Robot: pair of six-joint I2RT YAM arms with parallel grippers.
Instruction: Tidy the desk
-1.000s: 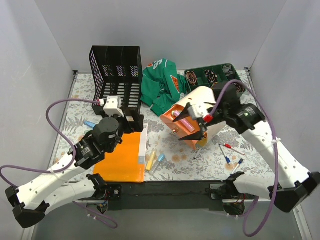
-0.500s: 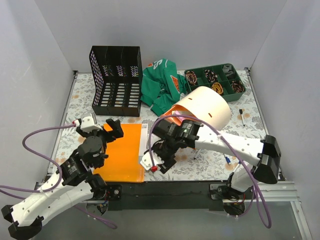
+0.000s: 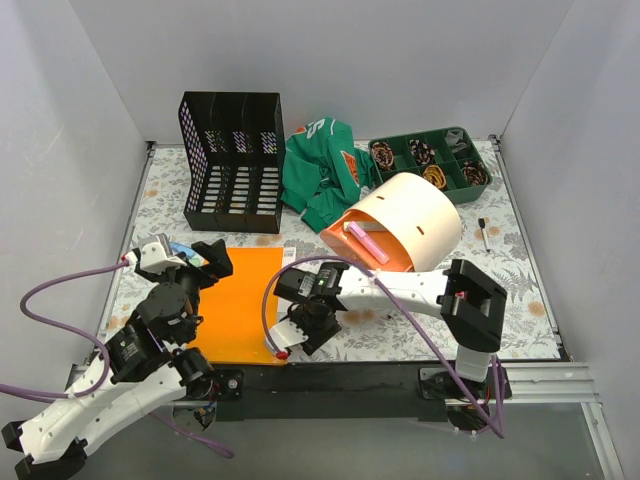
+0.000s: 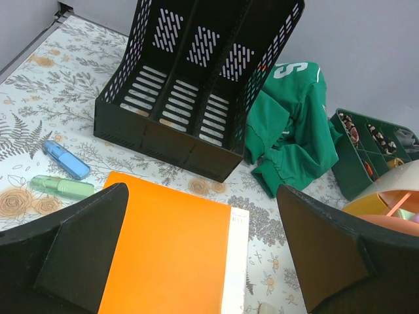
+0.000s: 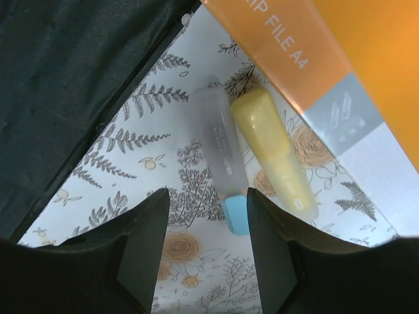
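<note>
The desk (image 3: 520,290) has a white cover with fern leaves and orange flowers. Low over its front middle, my right gripper (image 3: 305,322) is open. In the right wrist view, the right gripper (image 5: 208,245) straddles the blue cap of a clear marker (image 5: 222,157) without touching it. A yellow highlighter (image 5: 275,154) lies just beside the marker. My left gripper (image 3: 200,262) hangs wide open and holds nothing. In the left wrist view, the left gripper (image 4: 203,252) is above the orange folder (image 4: 170,255).
A black file organizer (image 3: 232,160) stands at the back left, with a green garment (image 3: 322,170) and a green compartment tray (image 3: 432,160) to its right. A cream-and-orange holder (image 3: 405,225) lies on its side. Blue (image 4: 65,159) and green (image 4: 62,186) highlighters lie left of the folder.
My right arm swung from the cream holder down to the markers near the front edge, its jaws narrowing. My left arm drew back from the organizer toward the near left, still wide open.
</note>
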